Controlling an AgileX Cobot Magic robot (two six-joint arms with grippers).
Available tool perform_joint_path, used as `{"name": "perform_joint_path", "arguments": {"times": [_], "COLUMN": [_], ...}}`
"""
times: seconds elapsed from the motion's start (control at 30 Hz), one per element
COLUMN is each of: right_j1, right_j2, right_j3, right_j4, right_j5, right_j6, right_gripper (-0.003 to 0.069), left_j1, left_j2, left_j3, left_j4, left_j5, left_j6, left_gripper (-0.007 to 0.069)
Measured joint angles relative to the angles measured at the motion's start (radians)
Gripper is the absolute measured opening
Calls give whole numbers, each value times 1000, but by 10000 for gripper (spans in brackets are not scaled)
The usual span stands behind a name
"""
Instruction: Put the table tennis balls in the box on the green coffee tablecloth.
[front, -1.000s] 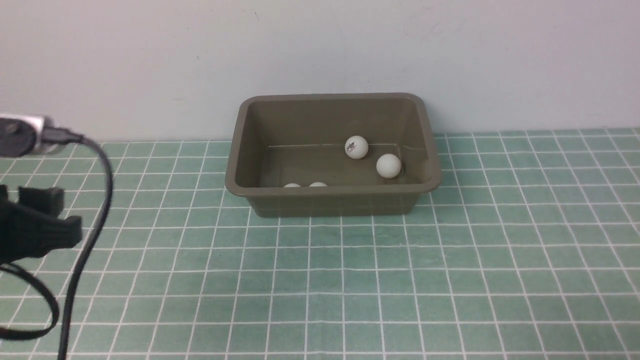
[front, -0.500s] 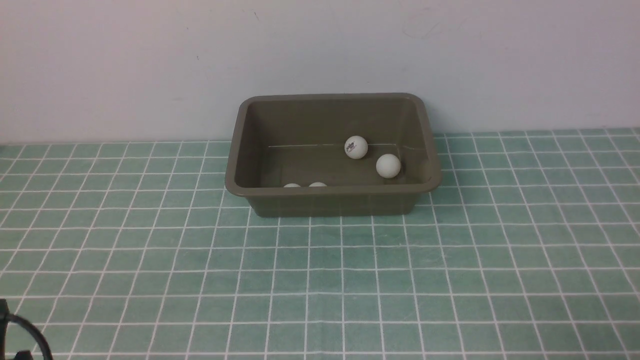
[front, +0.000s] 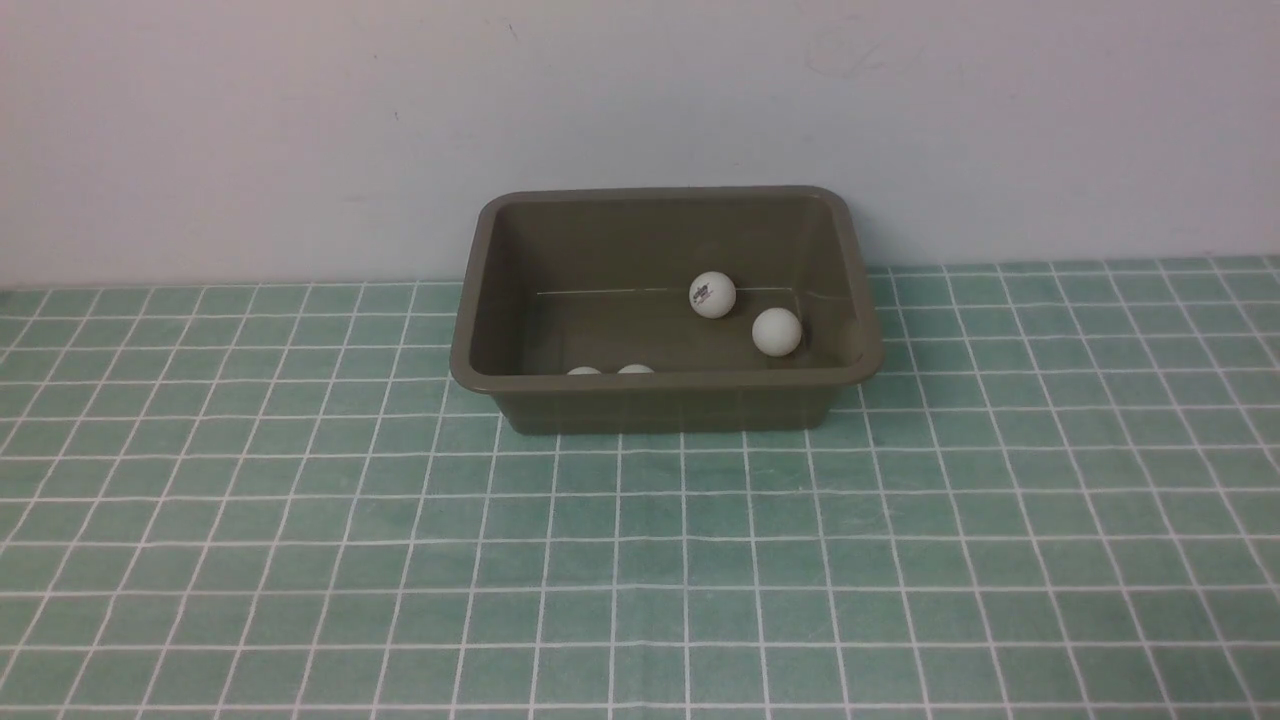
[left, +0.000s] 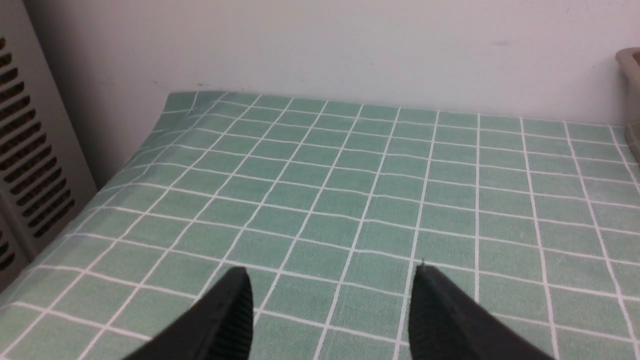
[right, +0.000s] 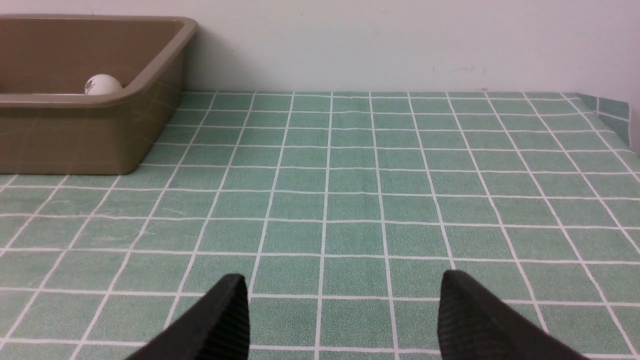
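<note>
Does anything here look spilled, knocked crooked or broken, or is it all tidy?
Nothing stands out. The box sits upright on the green cloth, with four white balls showing inside it, two of them half hidden behind the near wall. No ball shows on the cloth, and nothing looks spilled or broken.

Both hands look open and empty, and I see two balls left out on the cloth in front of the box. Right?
Not quite. Both hands, left and right, are open and empty, but no balls lie on the cloth. The front view shows the balls inside the box, four visible.
</note>
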Motion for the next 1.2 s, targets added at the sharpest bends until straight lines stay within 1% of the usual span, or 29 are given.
{"name": "perform_joint_path", "arguments": {"times": [0.67, 0.77, 0.9, 1.1, 1.2], "right_j1": [0, 0, 0, 0, 0], "right_j2": [0, 0, 0, 0, 0], "right_j3": [0, 0, 0, 0, 0], "right_j4": [0, 0, 0, 0, 0], "right_j5": [0, 0, 0, 0, 0], "right_j6": [0, 0, 0, 0, 0], "right_gripper": [462, 462, 462, 462, 462], "left_j1": [-5, -5, -5, -5, -5], "left_j2": [0, 0, 0, 0, 0], "left_j3": [0, 0, 0, 0, 0], "left_j4": [0, -26, -140, -432, -500], "left_j5": [-65, -66, -62, -28, 0], "left_j6": [-20, -15, 106, 472, 553], "left_gripper": [384, 384, 384, 384, 384]}}
